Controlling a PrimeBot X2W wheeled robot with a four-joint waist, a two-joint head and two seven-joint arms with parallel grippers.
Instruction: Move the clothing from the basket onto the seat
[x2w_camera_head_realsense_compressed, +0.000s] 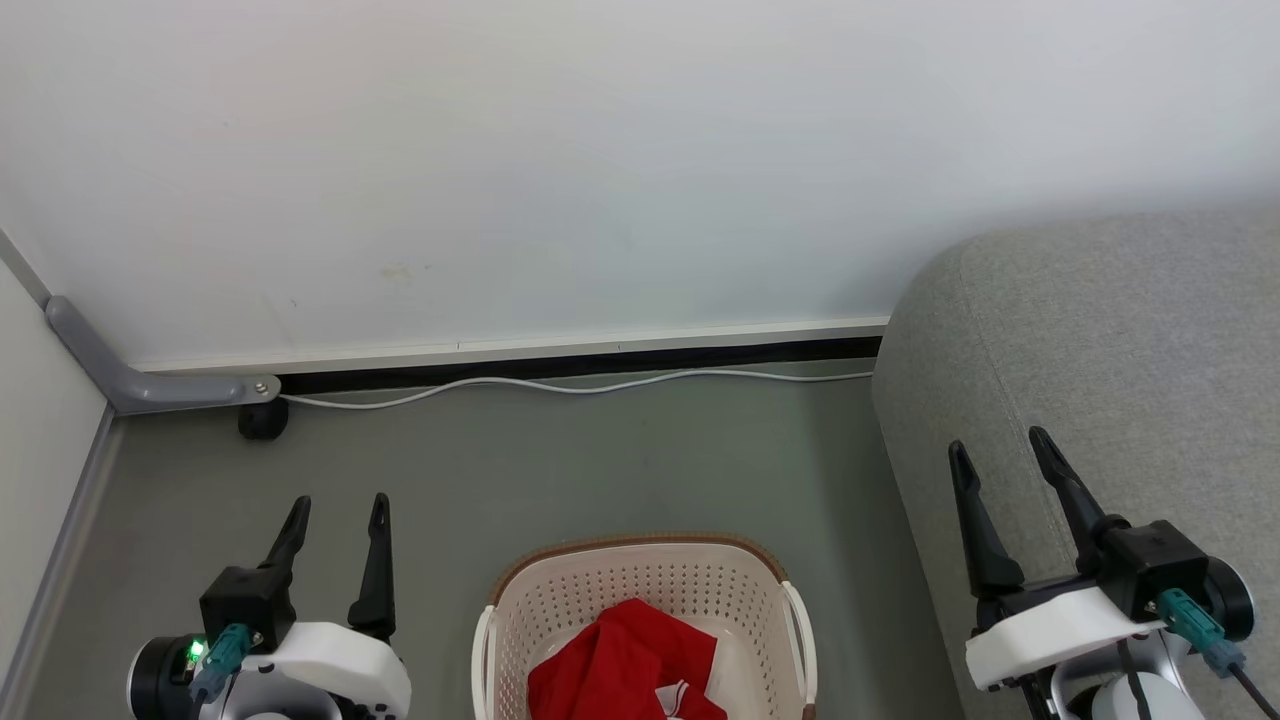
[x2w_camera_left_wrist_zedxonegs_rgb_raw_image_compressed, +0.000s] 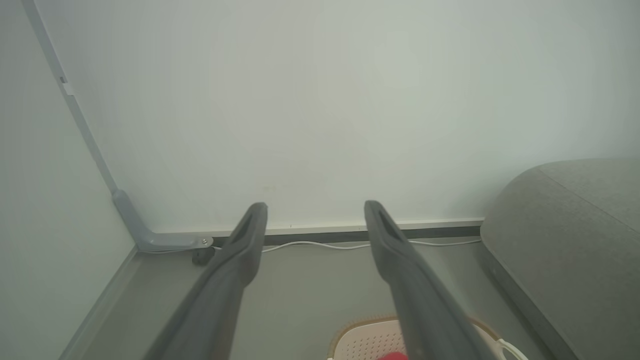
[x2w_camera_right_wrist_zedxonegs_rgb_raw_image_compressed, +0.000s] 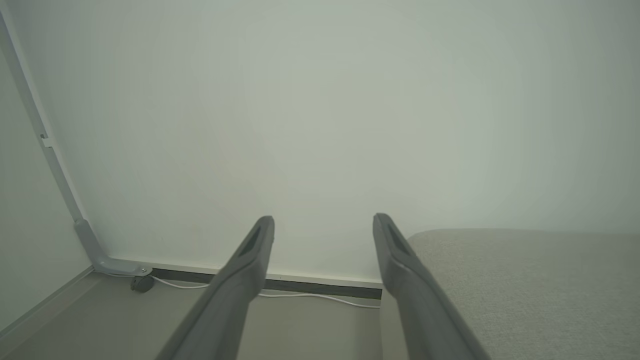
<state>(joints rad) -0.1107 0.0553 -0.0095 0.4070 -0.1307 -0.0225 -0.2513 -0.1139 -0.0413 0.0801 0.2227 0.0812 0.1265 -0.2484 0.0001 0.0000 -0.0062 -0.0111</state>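
Wall (x2w_camera_head_realsense_compressed: 600, 150): plain white, matt, with a faint yellowish mark low down.
Skirting (x2w_camera_head_realsense_compressed: 500, 349): thin pale strip along the wall's foot, with a black gap (x2w_camera_head_realsense_compressed: 600, 364) beneath it.
Cable (x2w_camera_head_realsense_compressed: 560, 385): white, lying loose on the floor just beside the gap, in shallow waves.
Floor (x2w_camera_head_realsense_compressed: 600, 460): smooth, grey-green.
Bracket (x2w_camera_head_realsense_compressed: 140, 385): grey, running down the left corner, then bending along the floor.
Caster (x2w_camera_head_realsense_compressed: 263, 419): small, black, just below the bracket's end.
Side panel (x2w_camera_head_realsense_compressed: 40, 470): white, at left.
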